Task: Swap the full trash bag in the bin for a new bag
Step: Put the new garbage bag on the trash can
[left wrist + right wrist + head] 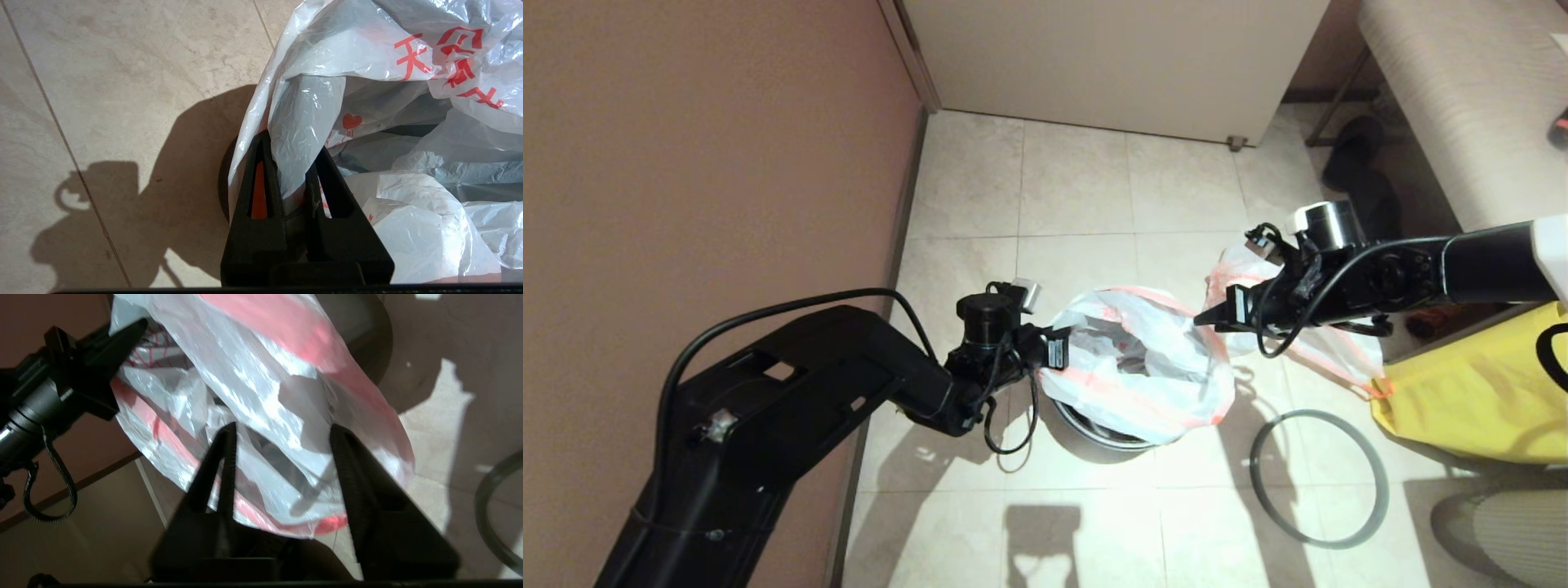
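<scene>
The left arm (768, 408) fills the near foreground of the head view, reaching forward and rightward along the brown wall (703, 163) to the bin. Its left gripper (1052, 356) is clamped on the left edge of the new bag (1143, 359); the left wrist view shows a fold of thin white plastic pinched between its two black fingers (261, 179). The new bag sits in the bin (1098, 431) with its mouth open upward, pink-red hem draped outside the bin's wall and crumpled film sagging inside; only a sliver of the bin's shiny metal side shows beneath the plastic. The bag's mouth stretches left to right between the two grippers. The right gripper (1205, 318) is at the bag's right edge, its fingers spread apart, and in the right wrist view the hem and film lie between them without being pinched. The right arm comes in level from the right. Behind it the full trash bag (1327, 347) lies on the tiled floor (1078, 188), touching the yellow fabric bag (1486, 384). The grey hoop (1319, 478) lies flat on the floor, apart from the bin.
</scene>
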{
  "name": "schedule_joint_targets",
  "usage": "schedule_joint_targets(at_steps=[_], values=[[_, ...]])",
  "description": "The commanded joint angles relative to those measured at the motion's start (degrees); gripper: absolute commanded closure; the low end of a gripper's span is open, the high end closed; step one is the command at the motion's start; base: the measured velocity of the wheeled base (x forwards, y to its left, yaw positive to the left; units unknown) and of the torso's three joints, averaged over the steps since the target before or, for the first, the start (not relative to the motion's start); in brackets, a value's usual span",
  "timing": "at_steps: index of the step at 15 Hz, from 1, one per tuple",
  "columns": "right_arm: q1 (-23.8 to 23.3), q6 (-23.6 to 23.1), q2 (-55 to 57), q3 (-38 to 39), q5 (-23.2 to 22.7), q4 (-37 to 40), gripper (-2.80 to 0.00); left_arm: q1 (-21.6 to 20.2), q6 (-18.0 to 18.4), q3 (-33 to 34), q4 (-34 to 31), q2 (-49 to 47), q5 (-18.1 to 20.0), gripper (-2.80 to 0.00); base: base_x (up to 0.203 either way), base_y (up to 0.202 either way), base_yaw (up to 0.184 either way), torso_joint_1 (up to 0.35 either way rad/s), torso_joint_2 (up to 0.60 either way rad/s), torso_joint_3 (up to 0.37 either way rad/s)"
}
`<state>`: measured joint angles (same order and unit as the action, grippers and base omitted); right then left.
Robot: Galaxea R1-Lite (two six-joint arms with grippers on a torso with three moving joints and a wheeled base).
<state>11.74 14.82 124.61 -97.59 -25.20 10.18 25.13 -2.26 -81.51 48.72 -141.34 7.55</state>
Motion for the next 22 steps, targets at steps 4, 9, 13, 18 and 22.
schedule_joint_targets(at_steps=[4, 9, 13, 18, 22], values=[[0.85, 0.12, 6.11, -6.89, 0.03, 2.09, 0.00, 0.33, -0.03, 0.12, 0.08, -0.52, 0.01, 0.00, 0.000, 0.000, 0.000, 0.000, 0.00, 0.000], [1.03, 0.04, 9.77, -12.48, 0.28, 2.76, 0.00, 0.91, -0.03, 0.30, 0.14, -0.96, -0.06, 0.00, 0.000, 0.000, 0.000, 0.000, 0.00, 0.000], [1.25, -0.16, 13.19, -16.14, 3.22, -0.49, 0.00, 1.06, 0.06, 0.30, 0.14, -1.05, 0.01, 0.00, 0.000, 0.000, 0.000, 0.000, 0.00, 0.000], [0.83, -1.00, 14.25, -16.14, 5.77, -5.27, 0.00, 1.06, 0.06, 0.45, 0.30, -0.97, 0.01, 0.00, 0.000, 0.000, 0.000, 0.000, 0.00, 0.000], [0.84, -2.30, 17.27, -16.14, 7.63, -4.84, 0.00, 1.13, 0.06, 0.63, 0.41, -0.96, 0.01, 0.00, 0.000, 0.000, 0.000, 0.000, 0.00, 0.000]])
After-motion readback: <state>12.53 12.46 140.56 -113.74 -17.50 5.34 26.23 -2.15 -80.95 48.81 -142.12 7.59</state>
